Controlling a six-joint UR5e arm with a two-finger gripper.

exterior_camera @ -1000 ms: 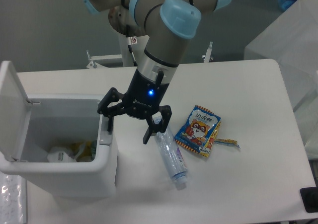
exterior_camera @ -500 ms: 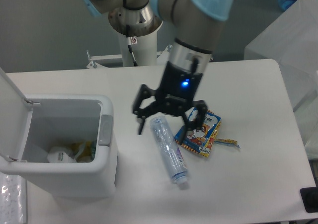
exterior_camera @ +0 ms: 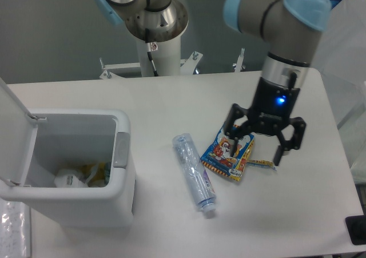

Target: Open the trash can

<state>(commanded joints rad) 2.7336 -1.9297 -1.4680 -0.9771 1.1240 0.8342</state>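
White tabletop [exterior_camera: 171, 223] is seen from above, backed by a grey wall. Over its right half the black two-finger claw [exterior_camera: 261, 139] of the grey, blue-jointed arm [exterior_camera: 286, 52] is held with its fingers [exterior_camera: 282, 146] spread wide and nothing gripped. Directly beneath the claw's left finger a colourful cartoon-printed snack packet [exterior_camera: 225, 155] is lying flat, with a thin striped wrapper [exterior_camera: 260, 163] poking out just below the claw. To the claw's left a clear crushed plastic bottle [exterior_camera: 194, 175] is laid diagonally on the table. Far left of the claw, well apart from it, the boxy white plastic trash can [exterior_camera: 86, 203] is found with its flat lid [exterior_camera: 11, 132] raised upright. Its grey push-button tab [exterior_camera: 120, 150] sits on the rim facing the claw, and crumpled rubbish [exterior_camera: 80, 177] is visible inside.
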